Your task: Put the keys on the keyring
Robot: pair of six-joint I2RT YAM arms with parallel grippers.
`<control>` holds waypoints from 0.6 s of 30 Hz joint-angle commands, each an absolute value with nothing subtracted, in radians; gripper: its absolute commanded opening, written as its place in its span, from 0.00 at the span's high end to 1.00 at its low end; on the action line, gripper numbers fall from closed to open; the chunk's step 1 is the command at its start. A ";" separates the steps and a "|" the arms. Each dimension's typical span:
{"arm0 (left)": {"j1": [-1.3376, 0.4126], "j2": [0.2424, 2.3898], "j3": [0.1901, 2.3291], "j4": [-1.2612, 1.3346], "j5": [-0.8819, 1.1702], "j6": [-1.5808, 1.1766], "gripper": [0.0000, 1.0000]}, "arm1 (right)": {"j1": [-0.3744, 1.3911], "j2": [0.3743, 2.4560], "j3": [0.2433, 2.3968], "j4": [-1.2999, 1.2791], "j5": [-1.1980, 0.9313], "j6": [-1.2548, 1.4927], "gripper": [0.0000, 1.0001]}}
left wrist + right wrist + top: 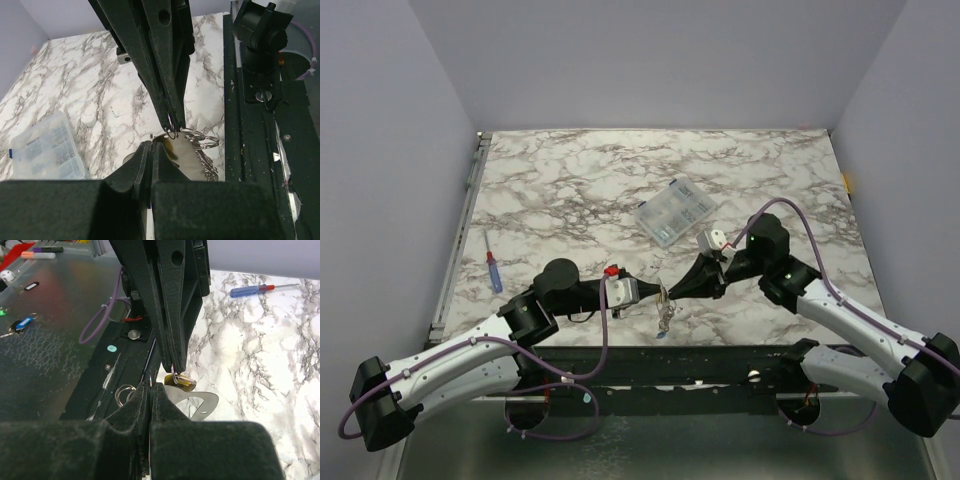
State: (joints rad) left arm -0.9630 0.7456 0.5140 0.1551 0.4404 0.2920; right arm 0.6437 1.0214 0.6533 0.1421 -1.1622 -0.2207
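Observation:
My two grippers meet tip to tip above the table's front edge. My left gripper (653,292) (151,142) is shut on a thin ring that carries the yellow key (182,383) (176,148); in the right wrist view it (175,369) comes down from the top. My right gripper (675,291) (152,386) is shut on a thin wire of the keyring (665,315); its silvery loops (202,140) (125,392) and chain hang below, with a flat silver tag (202,405). A small blue bit (661,336) hangs at the bunch's bottom; I cannot tell if it is the blue key.
A clear compartment box (676,212) (47,150) lies behind the grippers. A blue-handled screwdriver (493,271) (255,289) lies at the table's left. The black front rail (650,360) runs just under the hanging bunch. A blue-headed key-like thing (20,324) lies off the table.

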 commanded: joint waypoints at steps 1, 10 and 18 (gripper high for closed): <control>-0.959 0.732 0.535 0.181 0.454 0.279 1.00 | 0.658 1.030 0.658 0.176 -1.195 -0.206 0.99; -0.959 0.731 0.532 0.189 0.466 0.269 1.00 | 0.661 1.035 0.662 0.169 -1.177 -0.205 0.99; -0.959 0.726 0.527 0.197 0.491 0.260 1.00 | 0.660 1.041 0.673 0.153 -1.146 -0.206 0.99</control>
